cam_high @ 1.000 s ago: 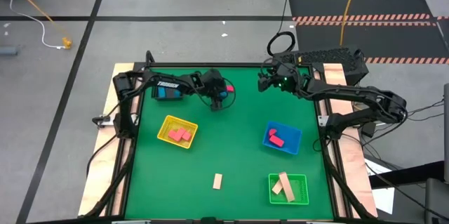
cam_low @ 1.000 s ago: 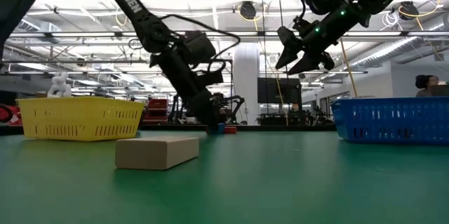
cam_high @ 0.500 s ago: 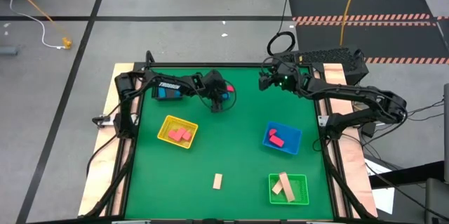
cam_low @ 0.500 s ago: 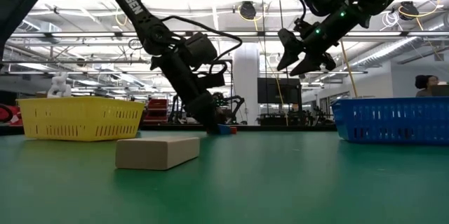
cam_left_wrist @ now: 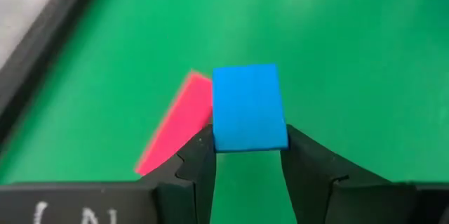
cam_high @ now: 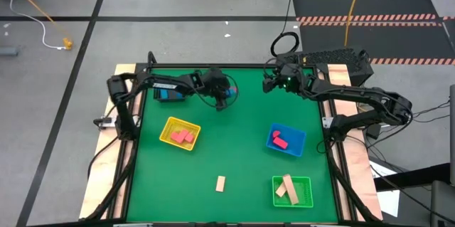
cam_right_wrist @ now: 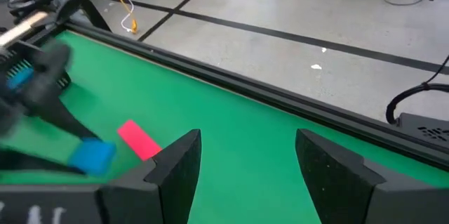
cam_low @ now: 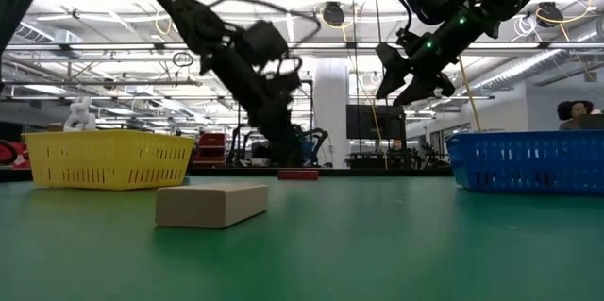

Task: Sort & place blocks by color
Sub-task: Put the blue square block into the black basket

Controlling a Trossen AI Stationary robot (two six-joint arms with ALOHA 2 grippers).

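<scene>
We see a green table (cam_high: pixel 234 163) holding a yellow tray (cam_high: pixel 168 139) with pink blocks (cam_high: pixel 183 136), a blue tray (cam_high: pixel 296 146) with two pink blocks (cam_high: pixel 280 141), and a green tray (cam_high: pixel 306 191) with tan blocks (cam_high: pixel 286 188). A tan block (cam_high: pixel 220 183) lies loose. Dark fingers (cam_left_wrist: pixel 198 161) pinch a bright blue block (cam_left_wrist: pixel 248 107) beside a pink bar (cam_left_wrist: pixel 175 140).

Left gripper (cam_left_wrist: pixel 247 155) jaws clamped, right gripper (cam_right_wrist: pixel 247 161) jaws apart.

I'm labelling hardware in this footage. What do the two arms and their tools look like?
Both arms are dark, jointed and slim. The left arm has white lettering and a looping black cable. The right arm shows green lights near its wrist. Each tool, left tool and right tool, has two dark angular fingers.
</scene>
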